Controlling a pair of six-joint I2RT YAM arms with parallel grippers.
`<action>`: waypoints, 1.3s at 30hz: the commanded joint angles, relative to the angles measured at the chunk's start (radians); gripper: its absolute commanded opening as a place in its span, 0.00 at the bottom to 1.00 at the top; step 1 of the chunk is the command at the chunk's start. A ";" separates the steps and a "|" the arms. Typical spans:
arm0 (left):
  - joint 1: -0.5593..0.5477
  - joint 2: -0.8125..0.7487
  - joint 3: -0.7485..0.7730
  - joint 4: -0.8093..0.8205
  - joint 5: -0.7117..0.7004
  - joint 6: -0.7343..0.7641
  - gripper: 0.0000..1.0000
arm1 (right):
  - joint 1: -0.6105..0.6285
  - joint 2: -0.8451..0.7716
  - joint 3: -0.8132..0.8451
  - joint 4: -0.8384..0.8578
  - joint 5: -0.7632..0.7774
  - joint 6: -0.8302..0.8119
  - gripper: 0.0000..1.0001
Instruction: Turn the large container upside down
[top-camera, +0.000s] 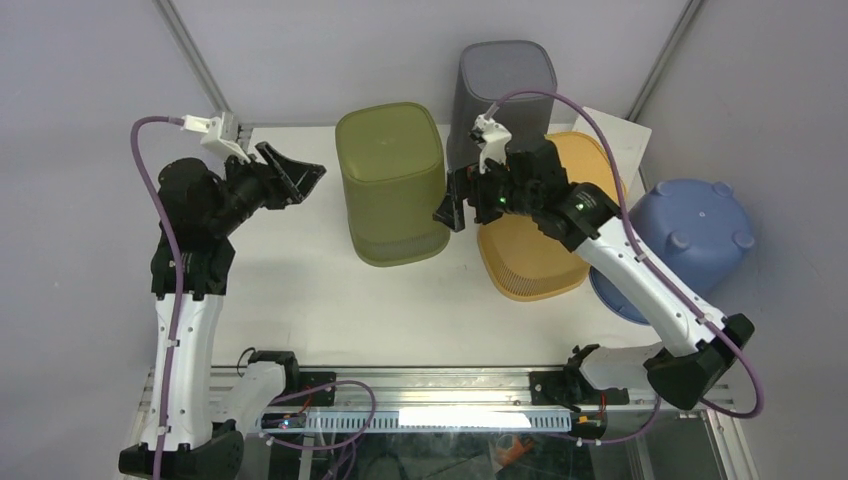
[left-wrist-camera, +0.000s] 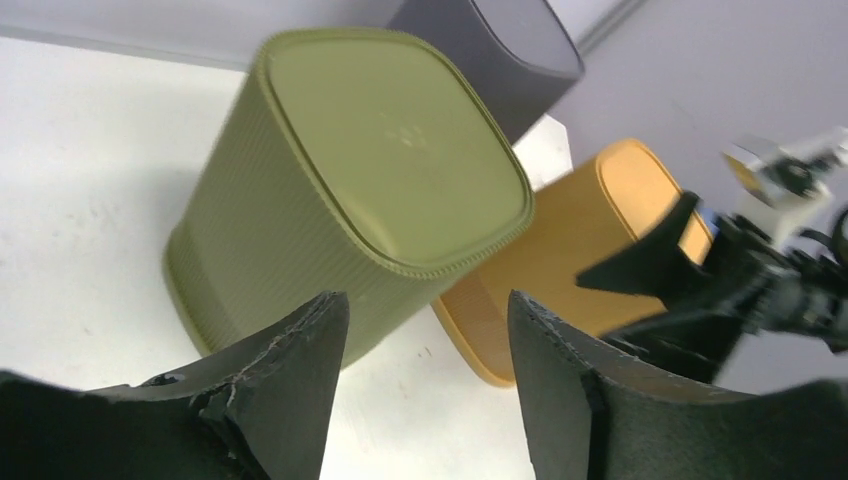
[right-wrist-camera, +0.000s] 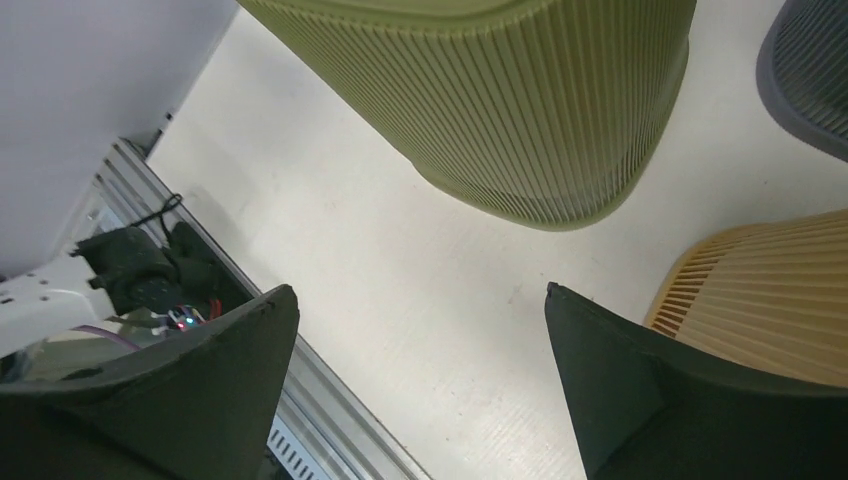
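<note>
**Q:** Where does the large container stand?

**A:** The olive-green ribbed container (top-camera: 390, 185) sits near the middle of the white table (top-camera: 290, 290). Its closed flat face is up and its wider end rests on the tabletop. Nothing is touching it.

**Q:** And the left claw?

**A:** The left gripper (top-camera: 298, 180) hangs just left of the container, above the table and pointing toward it. Its jaws are spread apart with nothing between them. In the left wrist view, the container's flat top shows above the tips of the two dark fingers (left-wrist-camera: 300, 370).

**Q:** The right one?

**A:** The right gripper (top-camera: 452, 203) sits close to the container's right wall, with a small gap visible between them. Its jaws are also spread wide and hold nothing. The right wrist view shows bare tabletop between them.

**Q:** What else is on the bench?

**A:** A grey ribbed container (top-camera: 505, 85) stands behind, at the far edge. An orange slatted basket (top-camera: 545, 255) lies on the right, partly under the right arm. A blue tub (top-camera: 695, 230) sits at the right-hand edge with its footed base up.
</note>
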 joint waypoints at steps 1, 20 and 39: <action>-0.032 -0.034 -0.071 0.016 0.101 0.005 0.63 | 0.019 0.059 0.000 0.102 0.049 -0.094 0.98; -0.038 -0.151 -0.229 -0.065 0.026 0.027 0.77 | 0.022 0.844 0.870 -0.029 0.189 0.035 0.99; -0.167 -0.017 -0.326 -0.130 -0.228 0.064 0.99 | 0.042 0.261 0.219 -0.211 0.454 0.033 0.99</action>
